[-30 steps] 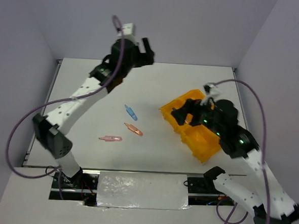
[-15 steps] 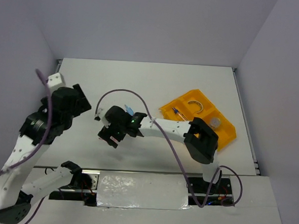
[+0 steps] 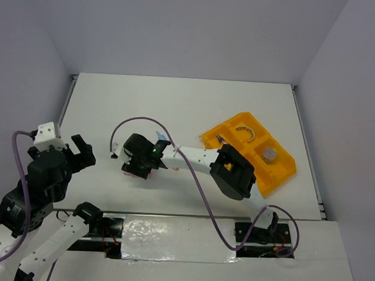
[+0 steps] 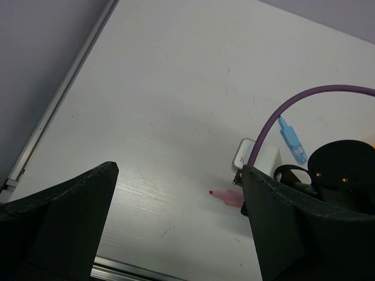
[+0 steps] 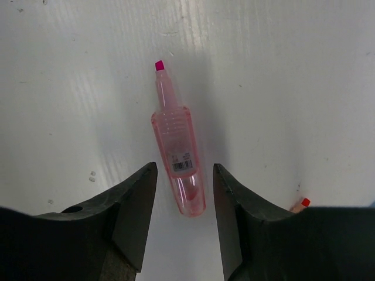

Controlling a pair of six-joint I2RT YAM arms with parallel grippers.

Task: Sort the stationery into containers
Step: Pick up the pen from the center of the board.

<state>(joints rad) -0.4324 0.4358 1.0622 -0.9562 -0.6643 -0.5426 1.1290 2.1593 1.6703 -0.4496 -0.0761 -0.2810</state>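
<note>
White table (image 3: pixel 177 101) | we log right gripper (image 5: pixel 184 168) now off tray (image 3: pixel 279 175), fingers narrowing astride salmon-pink pen (image 5: pixel 177 149), not yet clamped; next pick likely | left gripper (image 4: pixel 176 222) pulled back, fingers apart

You get bright, even light; a soft grey shadow lies just right of the pink pen (image 5: pixel 177 153), itself sharp.

A salmon-pink pen (image 5: pixel 177 170), blue pen (image 4: pixel 292 139), orange-yellow tray (image 3: pixel 278 175).
</note>
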